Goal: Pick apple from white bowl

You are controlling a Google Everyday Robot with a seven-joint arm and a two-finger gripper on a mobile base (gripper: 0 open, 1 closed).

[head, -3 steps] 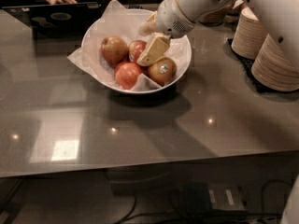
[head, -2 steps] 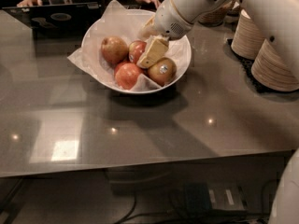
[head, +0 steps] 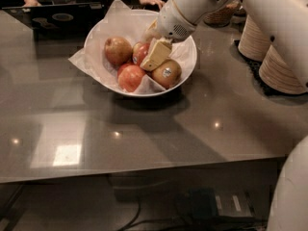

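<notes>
"Since the claw [head: 155, 56] sits almost exactly where it was a second ago, what should you take from that?"

"That nothing has been lifted. It is down inside the bowl [head: 191, 64], and none of the fruit has shifted. The apple [head: 139, 52] lies near the bowl's middle, just left of the claw and touching it, partly hidden behind it."

"Is the claw closed on it?"

"No, it is partly open. My guess is that the grasp is only being settled, so the pick has barely begun."

"What crowds it?"

"A golden apple [head: 167, 73] sits just in front of the claw, an orange-red apple [head: 130, 77] in front and to its left, and a brownish apple [head: 118, 50] farther left. All rest on crumpled paper [head: 120, 13], which could drag along."

"And the surroundings?"

"The counter [head: 144, 143] is dark and glossy, with lights reflected in it. Stacks [head: 276, 66] of paper bowls stand well to the claw's right. A laptop [head: 62, 16] lies far to its left, and someone's hand [head: 153, 1] rests beyond the bowl."
</notes>
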